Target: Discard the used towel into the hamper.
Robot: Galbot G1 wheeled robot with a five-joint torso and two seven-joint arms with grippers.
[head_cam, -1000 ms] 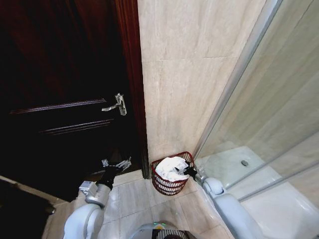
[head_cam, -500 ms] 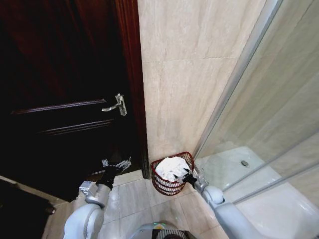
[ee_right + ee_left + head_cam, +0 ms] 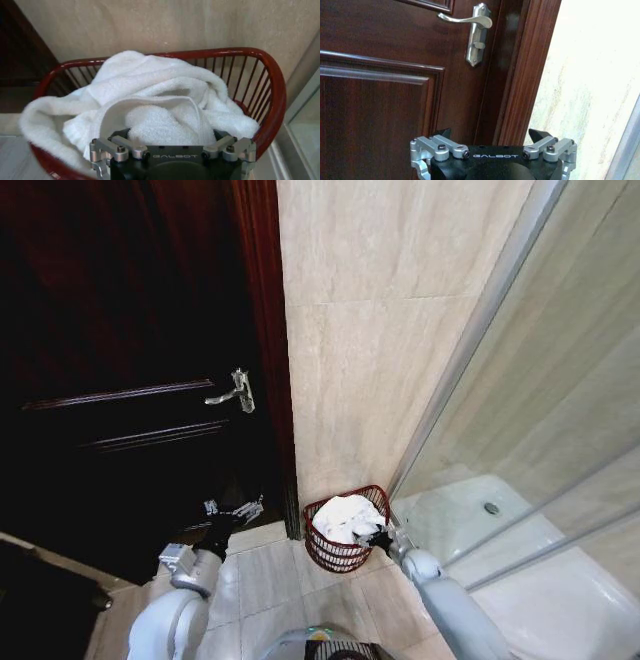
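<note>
The hamper point(image 3: 345, 542) stands on the tiled floor point(image 3: 270, 580) in the corner between the beige wall point(image 3: 380, 330) and the glass shower partition point(image 3: 540, 430). It contains the white towel point(image 3: 150, 101), heaped above the rim, one fold draped over the edge. The right claw point(image 3: 380, 535) sits at the hamper rim, fingers spread, a towel fold between them; it is not gripping the towel. The left claw point(image 3: 492, 140) is open and empty, facing the dark wooden door point(image 3: 385, 82)

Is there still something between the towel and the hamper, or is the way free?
Nothing visible is in the way. The white towel already lies heaped inside the red hamper, one end draped over its rim. The right gripper is at the hamper's rim.
</note>
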